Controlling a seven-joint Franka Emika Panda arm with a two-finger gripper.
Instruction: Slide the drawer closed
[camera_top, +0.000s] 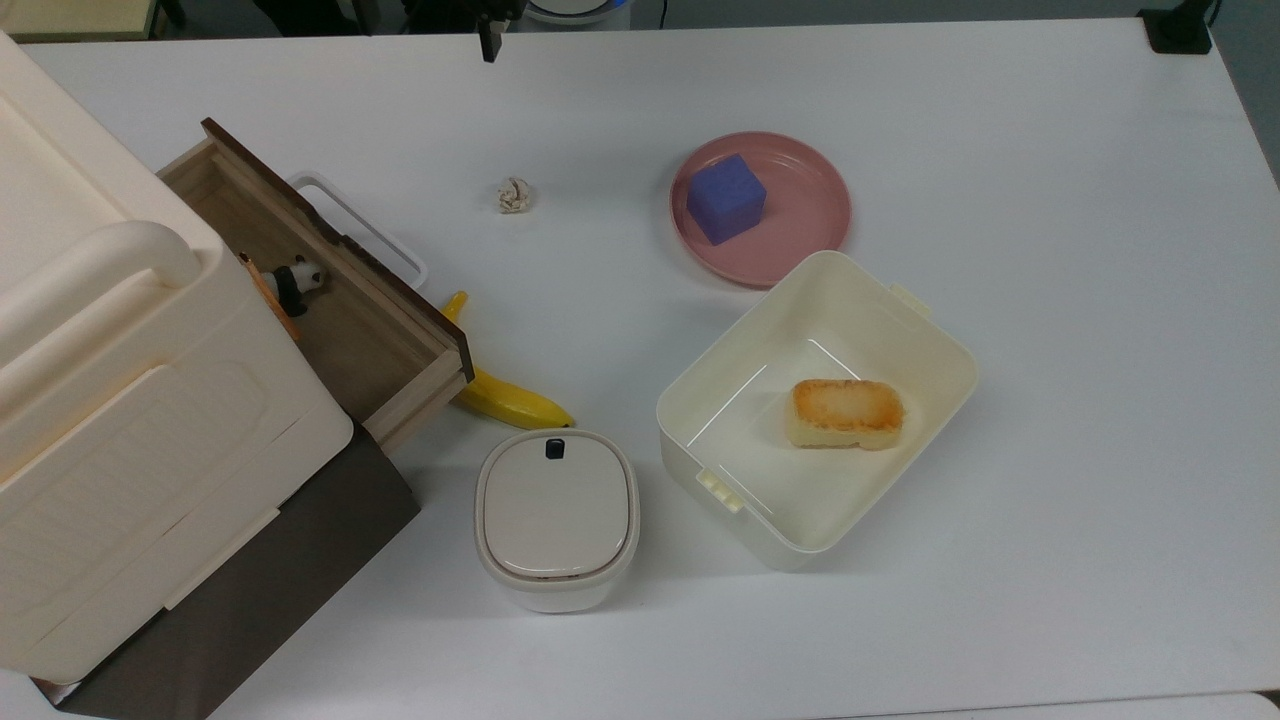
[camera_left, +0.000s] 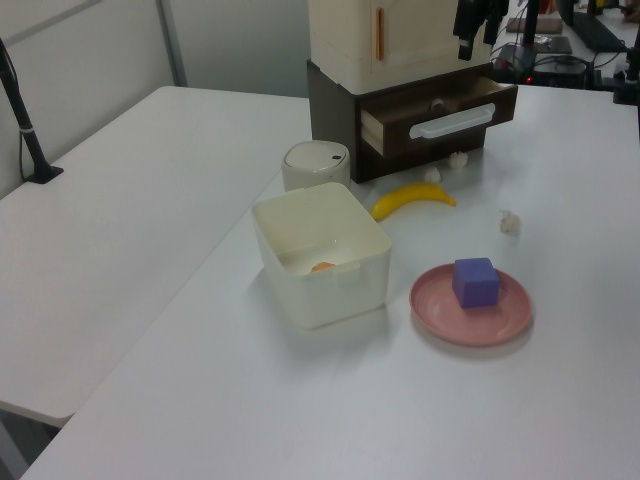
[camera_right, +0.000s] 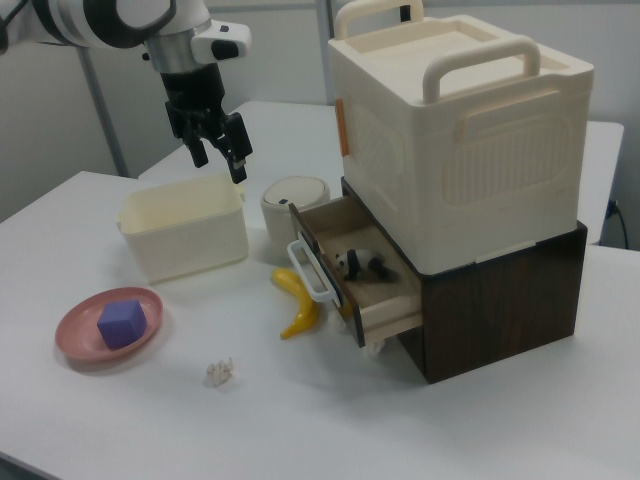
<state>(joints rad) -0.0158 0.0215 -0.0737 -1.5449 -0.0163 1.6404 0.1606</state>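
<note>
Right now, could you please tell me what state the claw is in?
Claw: open and holding nothing, raised above the table, apart from the pulled-out drawer.

light-wood drawer (camera_top: 340, 300), dark front, white handle; pulled open

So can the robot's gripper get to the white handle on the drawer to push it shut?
Probably yes. The gripper hangs in the air above the table, and nothing stands in front of the open drawer's white handle. The banana lies low on the table under the handle, so it shouldn't block a push.
</note>
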